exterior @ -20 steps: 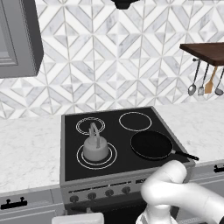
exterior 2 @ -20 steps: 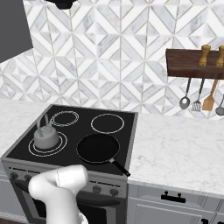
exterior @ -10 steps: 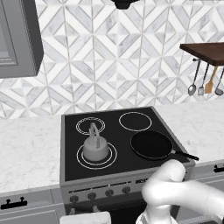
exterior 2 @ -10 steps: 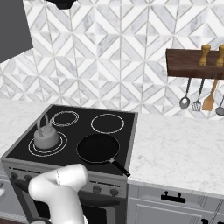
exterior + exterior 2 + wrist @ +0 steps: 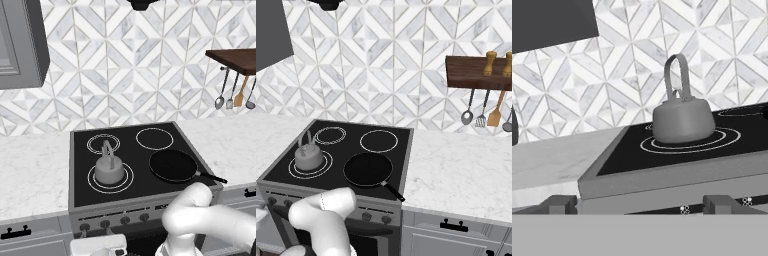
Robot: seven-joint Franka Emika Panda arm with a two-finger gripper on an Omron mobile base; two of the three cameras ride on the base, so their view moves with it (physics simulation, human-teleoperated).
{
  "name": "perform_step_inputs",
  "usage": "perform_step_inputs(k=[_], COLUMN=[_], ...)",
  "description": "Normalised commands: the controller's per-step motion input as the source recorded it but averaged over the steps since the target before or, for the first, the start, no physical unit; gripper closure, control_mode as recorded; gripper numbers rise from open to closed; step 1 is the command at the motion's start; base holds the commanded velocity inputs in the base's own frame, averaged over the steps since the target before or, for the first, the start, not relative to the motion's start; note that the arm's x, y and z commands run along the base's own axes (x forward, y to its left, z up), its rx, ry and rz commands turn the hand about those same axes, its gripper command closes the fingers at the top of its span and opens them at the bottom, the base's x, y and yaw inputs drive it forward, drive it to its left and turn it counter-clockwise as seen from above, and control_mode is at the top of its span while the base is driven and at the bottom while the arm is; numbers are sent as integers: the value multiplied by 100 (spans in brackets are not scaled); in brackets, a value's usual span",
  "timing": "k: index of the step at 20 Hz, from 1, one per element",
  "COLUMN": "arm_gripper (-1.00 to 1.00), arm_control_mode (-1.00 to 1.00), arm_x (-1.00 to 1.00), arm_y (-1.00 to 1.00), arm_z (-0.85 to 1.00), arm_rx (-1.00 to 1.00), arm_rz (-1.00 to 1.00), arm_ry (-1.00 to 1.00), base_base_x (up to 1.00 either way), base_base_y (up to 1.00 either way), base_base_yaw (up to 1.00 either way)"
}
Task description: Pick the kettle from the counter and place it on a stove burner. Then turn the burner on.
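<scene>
One kettle (image 5: 109, 169) sits upright inside the big double-ring burner (image 5: 110, 178) at the stove's front left. Gripper (image 5: 640, 205) spread fully wide, holding nothing, low before the stove front, facing the kettle.

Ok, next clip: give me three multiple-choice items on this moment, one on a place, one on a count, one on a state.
1. Where does the kettle stand?
A. on the counter left of the stove
B. on the large double-ring burner at the front left
C. inside the frying pan

2. How many utensils hang under the wooden shelf in the right base view?
A. one
B. two
C. four

3. How is the tool?
A. open, holding nothing
B. shut on the kettle's handle
C. shut on the pan's handle

Answers:
1 B, the rings circle its base.
2 C, a ladle, two spatulas and one more at the edge.
3 A, its tips stand wide apart low before the stove front, kettle beyond them.
</scene>
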Motion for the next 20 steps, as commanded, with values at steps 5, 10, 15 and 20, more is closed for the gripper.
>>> perform_step_inputs(k=[5, 10, 15, 20], arm_gripper=[-100, -100, -100, -100], arm_control_mode=[-100, -100, -100, -100], arm_x=[17, 15, 17, 12], arm_y=[1, 15, 21, 12], arm_z=[-28, -32, -27, -24], arm_rx=[0, 0, 0, 0], arm_rz=[0, 0, 0, 0], arm_ry=[-5, -2, 0, 0], base_base_x=[0, 0, 0, 0], base_base_y=[0, 0, 0, 0], base_base_yaw=[0, 0, 0, 0])
